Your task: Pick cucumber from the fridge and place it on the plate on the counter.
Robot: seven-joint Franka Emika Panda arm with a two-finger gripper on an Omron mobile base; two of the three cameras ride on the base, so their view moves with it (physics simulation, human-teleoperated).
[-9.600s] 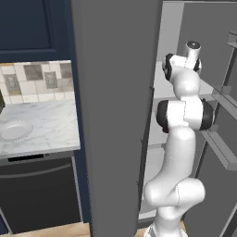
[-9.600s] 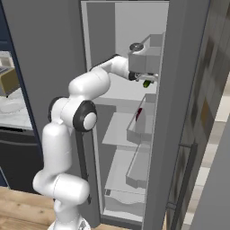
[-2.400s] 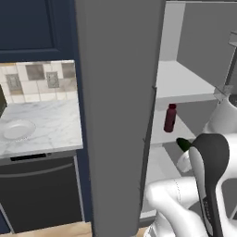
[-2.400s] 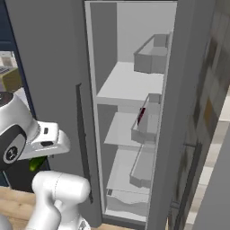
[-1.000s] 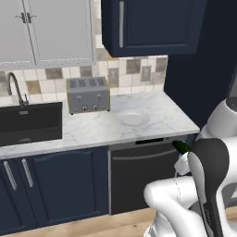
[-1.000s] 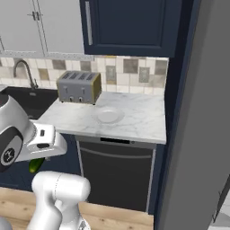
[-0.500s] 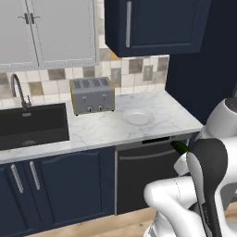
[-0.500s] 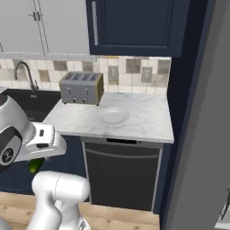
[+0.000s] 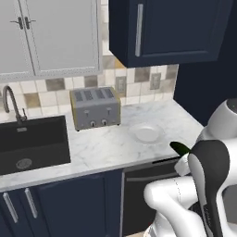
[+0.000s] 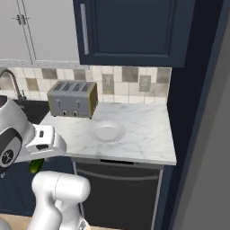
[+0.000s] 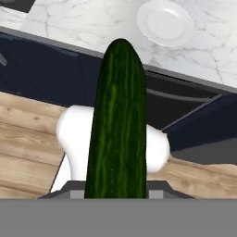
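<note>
My gripper (image 10: 37, 160) is shut on the cucumber (image 11: 118, 125), a dark green rod that stands up the middle of the hand view; its tip (image 9: 179, 148) pokes out beside my arm, and its lower end (image 10: 36, 166) shows under the hand. The hand hangs low in front of the counter (image 10: 143, 134), out from its edge. On the white marble lies the round white plate (image 9: 146, 133) (image 10: 107, 131) (image 11: 166, 23), bare. A grey panel of the fridge (image 10: 211, 157) runs down the right edge of the right base view.
A silver toaster (image 9: 95, 108) (image 10: 72, 99) stands against the tiled wall, left of the plate. A black sink (image 9: 32, 143) with a faucet (image 9: 9, 99) lies further left. A dark dishwasher front (image 10: 121, 193) sits under the counter, navy cupboards (image 10: 130, 27) above.
The whole picture has shifted: the base has driven, and the counter, toaster and plate now stand nearer and more to the right. The gripper keeps its hold on the cucumber.
</note>
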